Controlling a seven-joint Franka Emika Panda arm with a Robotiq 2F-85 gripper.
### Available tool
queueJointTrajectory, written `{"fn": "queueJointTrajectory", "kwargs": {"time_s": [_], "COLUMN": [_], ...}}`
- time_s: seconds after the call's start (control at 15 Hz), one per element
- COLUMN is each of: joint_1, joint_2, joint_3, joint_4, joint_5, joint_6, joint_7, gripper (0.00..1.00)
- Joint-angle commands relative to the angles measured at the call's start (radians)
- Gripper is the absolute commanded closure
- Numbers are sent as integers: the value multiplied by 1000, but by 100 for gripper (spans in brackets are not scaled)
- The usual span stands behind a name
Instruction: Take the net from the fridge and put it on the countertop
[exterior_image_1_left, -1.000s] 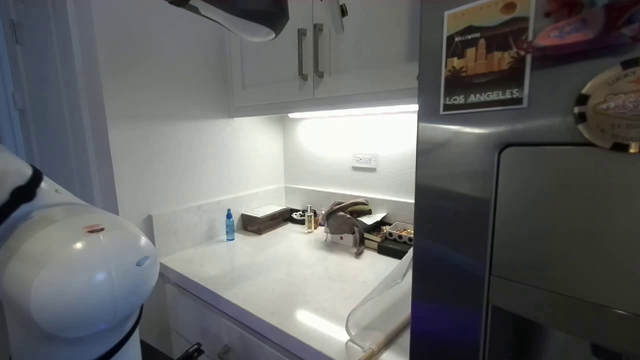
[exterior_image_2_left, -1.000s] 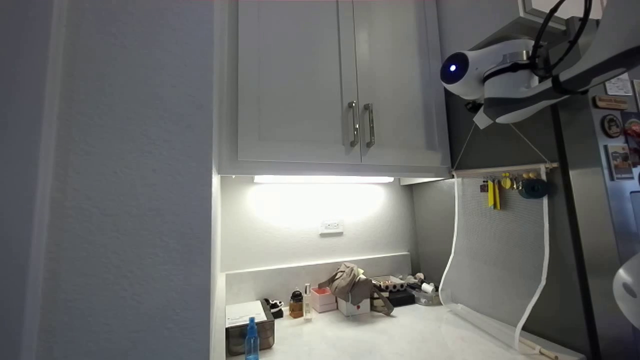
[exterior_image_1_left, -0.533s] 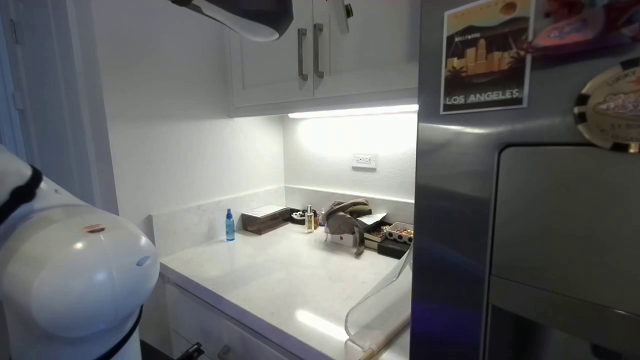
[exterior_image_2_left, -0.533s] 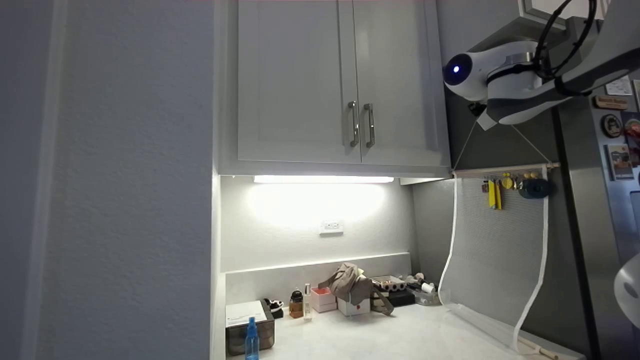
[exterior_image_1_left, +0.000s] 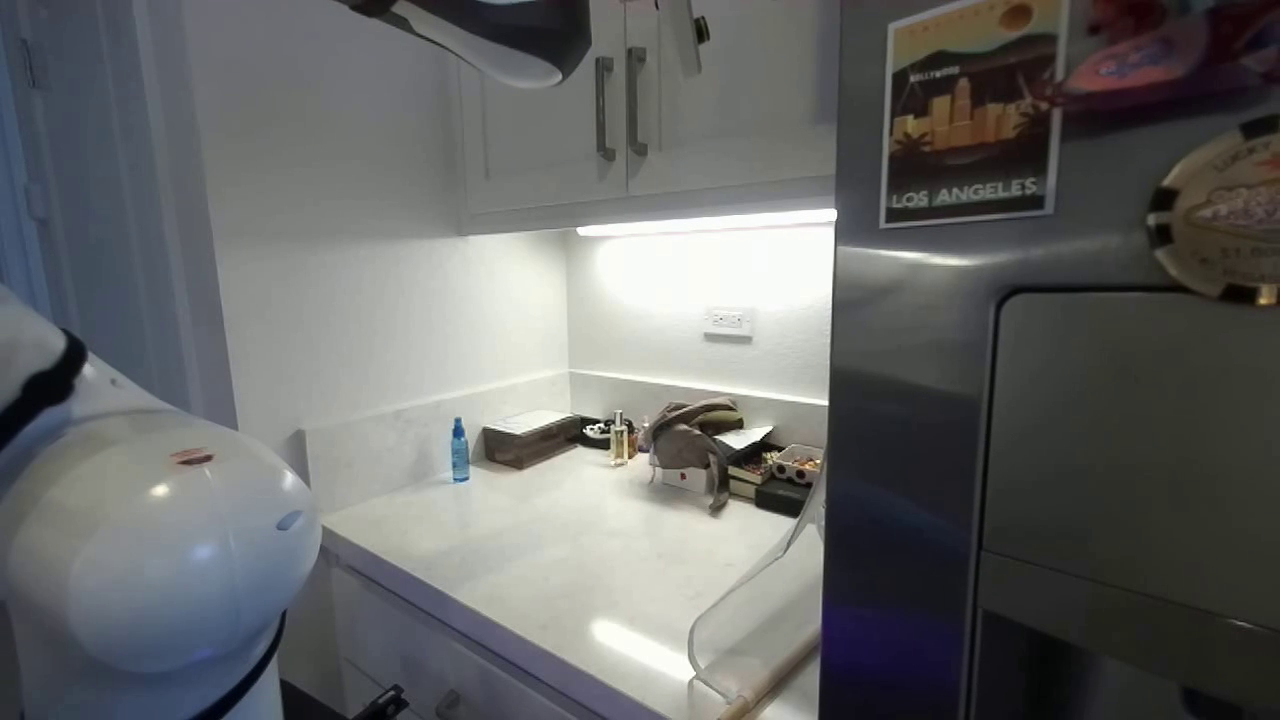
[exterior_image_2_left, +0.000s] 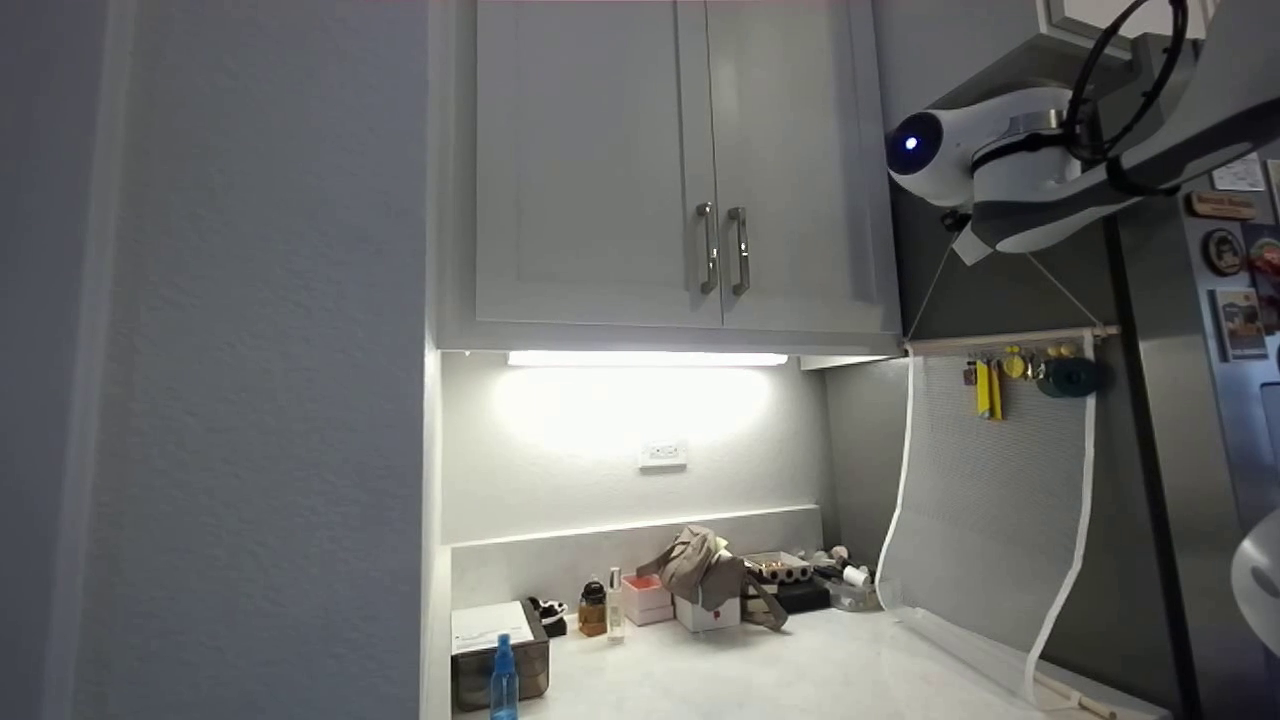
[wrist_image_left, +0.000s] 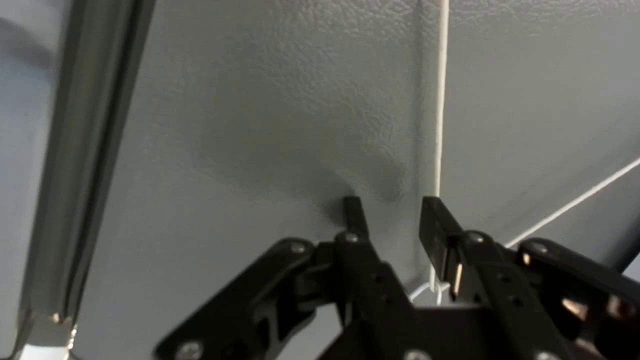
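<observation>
On the side of the tall grey fridge (exterior_image_2_left: 1190, 420) hangs the net (exterior_image_2_left: 1000, 500), see-through with white edges. Two thin strings (exterior_image_2_left: 930, 288) run up from a pale stick (exterior_image_2_left: 1000, 344) at its top. By that stick hang some little yellow things (exterior_image_2_left: 985, 390) and a dark round thing (exterior_image_2_left: 1072, 378). Lower down, the net bends out, and its bottom stick (exterior_image_2_left: 1078, 697) looks to lie on the white table (exterior_image_2_left: 770, 675).

Up high, above the net and in front of the strings, is the robot arm (exterior_image_2_left: 1040, 180). Seen from the wrist, the jaws are a bit apart, and grey shows in the gap between their tips. One string goes behind one of the tips, but I cannot tell if they touch.

At the back of the table, a floppy brown cloth thing (exterior_image_1_left: 690, 440) lies over a white box (exterior_image_2_left: 710, 613). A blue bottle (exterior_image_1_left: 460, 455) stands up straight near a brown box (exterior_image_1_left: 530, 448) with a white top. Under the white cupboard (exterior_image_2_left: 600, 170) shines a bright light (exterior_image_2_left: 648, 358). On the front of the fridge is a picture (exterior_image_1_left: 968, 125) that says LOS ANGELES
</observation>
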Motion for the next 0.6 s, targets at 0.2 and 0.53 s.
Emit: {"fn": "queueJointTrajectory", "kwargs": {"time_s": [0.2, 0.53], "joint_1": [14, 9], "joint_2": [42, 79], "joint_3": [-4, 21], "joint_4": [25, 44], "joint_5": [1, 5], "joint_6": [-23, -85], "joint_7": [-1, 30], "gripper": [42, 2]}}
